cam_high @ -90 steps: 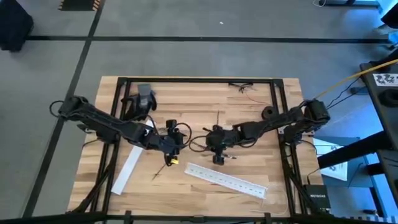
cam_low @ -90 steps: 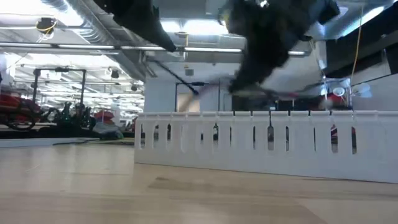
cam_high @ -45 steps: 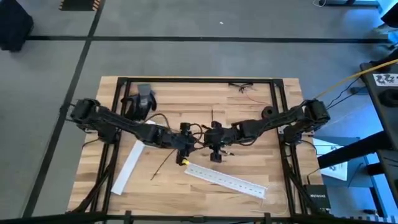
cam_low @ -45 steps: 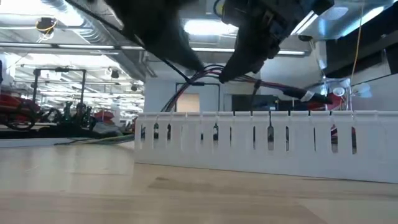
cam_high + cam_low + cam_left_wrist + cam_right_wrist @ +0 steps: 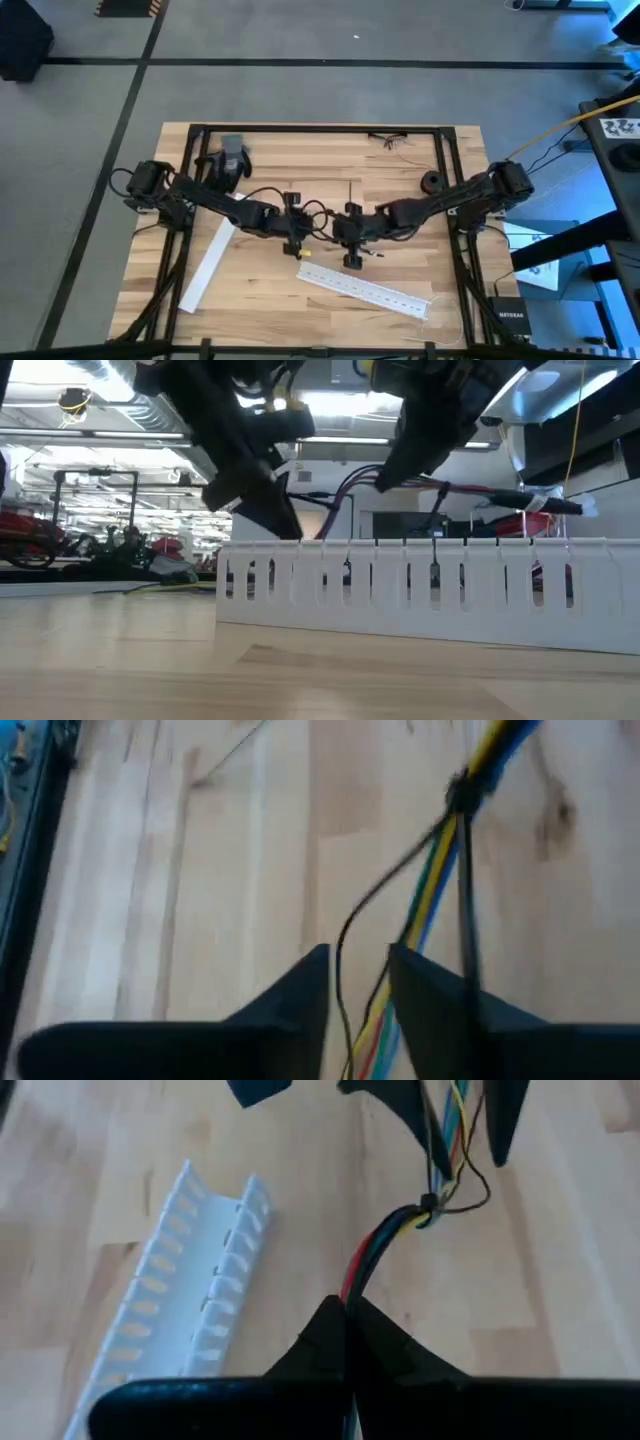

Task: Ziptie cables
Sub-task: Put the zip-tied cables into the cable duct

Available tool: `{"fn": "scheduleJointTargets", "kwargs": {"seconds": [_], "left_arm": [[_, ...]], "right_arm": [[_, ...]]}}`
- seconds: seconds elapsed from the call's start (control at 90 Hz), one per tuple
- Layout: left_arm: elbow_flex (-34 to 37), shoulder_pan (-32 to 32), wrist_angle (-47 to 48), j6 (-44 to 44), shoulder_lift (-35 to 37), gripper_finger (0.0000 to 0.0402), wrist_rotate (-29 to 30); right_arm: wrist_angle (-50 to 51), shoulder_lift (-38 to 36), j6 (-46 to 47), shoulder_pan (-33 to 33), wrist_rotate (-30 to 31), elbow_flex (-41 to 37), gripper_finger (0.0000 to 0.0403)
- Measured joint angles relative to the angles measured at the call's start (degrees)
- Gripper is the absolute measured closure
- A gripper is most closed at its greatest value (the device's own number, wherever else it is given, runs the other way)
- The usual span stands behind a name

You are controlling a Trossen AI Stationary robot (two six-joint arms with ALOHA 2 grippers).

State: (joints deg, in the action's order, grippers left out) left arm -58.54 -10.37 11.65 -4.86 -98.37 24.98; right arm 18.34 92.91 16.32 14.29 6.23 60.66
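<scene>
While both hands hold the cables (image 5: 318, 216) stretched between them above the middle of the worktop (image 5: 400, 160), you appear to be in the binding step. Your left hand (image 5: 293, 228) grips one side with its fingers nearly together around the wires; your right hand (image 5: 349, 232) is clamped tight on the other. A black tie (image 5: 428, 1204) already circles the bundle, so next you likely need to snug or reposition it. The wrist views show the tie and the coloured wires; the high view shows the white slotted strip (image 5: 365, 290) lying just beside.
</scene>
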Motion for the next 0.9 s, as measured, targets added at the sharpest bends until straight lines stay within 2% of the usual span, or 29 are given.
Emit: {"fn": "scheduleJointTargets", "kwargs": {"seconds": [0.1, 0.211, 0.344, 0.489, 0.644, 0.9], "left_arm": [[0.0, -0.3, -1.3, -1.3, 0.6, 0.0374, -2.9], [0.0, -0.5, -1.3, -2.3, 1.4, 0.0369, -4.2], [0.0, 0.5, -0.1, -3.3, 1.4, 0.0328, -5.0], [0.0, 1.9, -0.7, -0.1, 1.4, 0.0271, -12.4], [0.0, 2.6, -2.5, 0.1, 0.4, 0.0215, -15.3], [0.0, 2.6, -8.3, -1.8, -3.3, 0.0172, -15.9]], "right_arm": [[0.2, -0.1, 0.1, -0.3, 0.4, 0.0, 0.0402], [1.5, -0.1, 0.8, -0.4, 0.4, 0.0, 0.0402], [3.8, -0.1, 1.4, -0.4, -0.8, 0.0, 0.0402], [4.2, -0.1, 0.3, -0.4, 1.3, 0.0, 0.0402], [3.1, -0.1, -1.9, -0.8, 1.8, 0.0, 0.0402], [2.6, -0.1, -1.9, -0.8, 1.7, 0.0, 0.0402]]}}
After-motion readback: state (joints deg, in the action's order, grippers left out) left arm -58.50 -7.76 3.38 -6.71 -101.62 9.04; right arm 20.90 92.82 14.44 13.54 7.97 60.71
